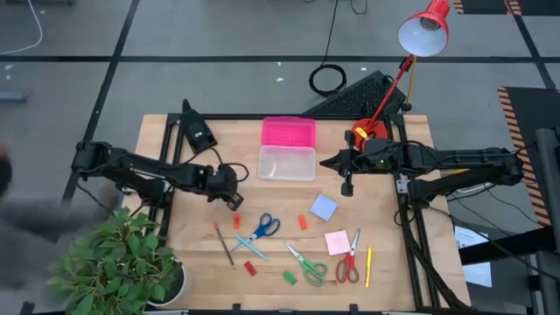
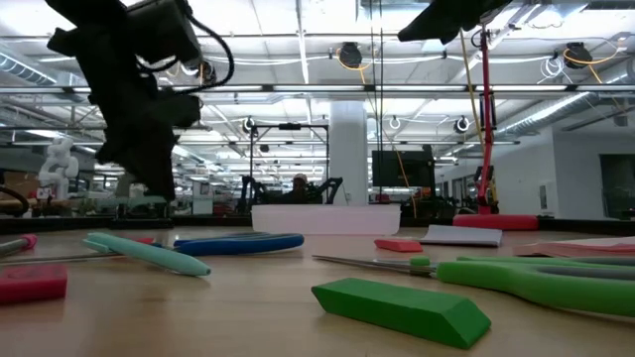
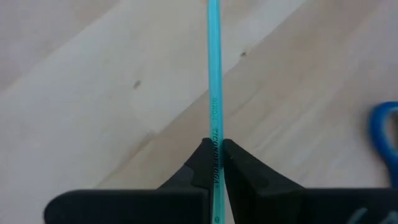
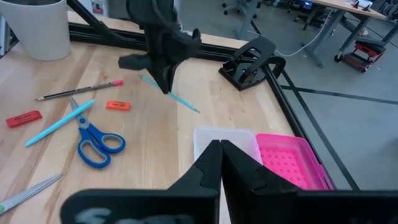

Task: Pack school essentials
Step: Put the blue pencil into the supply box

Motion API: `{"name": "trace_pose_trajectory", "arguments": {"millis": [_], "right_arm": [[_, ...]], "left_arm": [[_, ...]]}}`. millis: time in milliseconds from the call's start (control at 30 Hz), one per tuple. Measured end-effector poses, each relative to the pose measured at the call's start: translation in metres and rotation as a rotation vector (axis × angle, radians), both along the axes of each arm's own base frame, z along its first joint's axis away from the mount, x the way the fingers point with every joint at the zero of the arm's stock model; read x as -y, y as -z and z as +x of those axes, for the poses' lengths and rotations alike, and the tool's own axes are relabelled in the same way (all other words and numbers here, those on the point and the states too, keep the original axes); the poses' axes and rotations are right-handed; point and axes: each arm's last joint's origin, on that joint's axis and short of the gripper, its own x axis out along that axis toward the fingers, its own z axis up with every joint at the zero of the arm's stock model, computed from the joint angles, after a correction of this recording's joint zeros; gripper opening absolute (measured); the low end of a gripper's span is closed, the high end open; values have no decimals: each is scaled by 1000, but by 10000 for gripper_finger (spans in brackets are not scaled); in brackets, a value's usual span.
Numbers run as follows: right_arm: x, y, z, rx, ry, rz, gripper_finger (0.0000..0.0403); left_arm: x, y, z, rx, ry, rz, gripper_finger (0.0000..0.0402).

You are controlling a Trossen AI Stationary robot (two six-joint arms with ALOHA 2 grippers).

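High view: left gripper (image 1: 234, 199) above the bare wood, near the clear plastic box (image 1: 287, 163).

Left wrist view: fingers pinch 1 thin teal pencil (image 3: 214, 93); the narrow grip near its middle could let it swing or slip.

Right wrist view: right gripper (image 4: 221, 147) closed, empty, over the box.

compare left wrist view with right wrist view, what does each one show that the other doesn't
Only the left wrist view shows the left gripper from close up, its fingers shut on a teal pencil.

Only the right wrist view shows the clear box, its pink lid, the red erasers and the right gripper, shut and empty.

Both show the held teal pencil, the blue scissors and the wooden table.
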Motion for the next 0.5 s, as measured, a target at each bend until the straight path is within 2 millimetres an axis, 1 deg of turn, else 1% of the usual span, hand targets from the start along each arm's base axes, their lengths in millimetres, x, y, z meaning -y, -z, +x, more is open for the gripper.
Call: {"name": "trace_pose_trajectory", "arguments": {"millis": [100, 233, 400, 500], "right_arm": [[0, 0, 0, 0, 0, 0, 0], [0, 0, 0, 0, 0, 0, 0], [0, 0, 0, 0, 0, 0, 0], [0, 0, 0, -1, 0, 0, 0]], "left_arm": [[0, -15, 0, 50, 42, 12, 24], [0, -41, 5, 140, 114, 53, 24], [0, -72, 17, 208, 213, 120, 24], [1, -84, 27, 227, 262, 156, 24]]}}
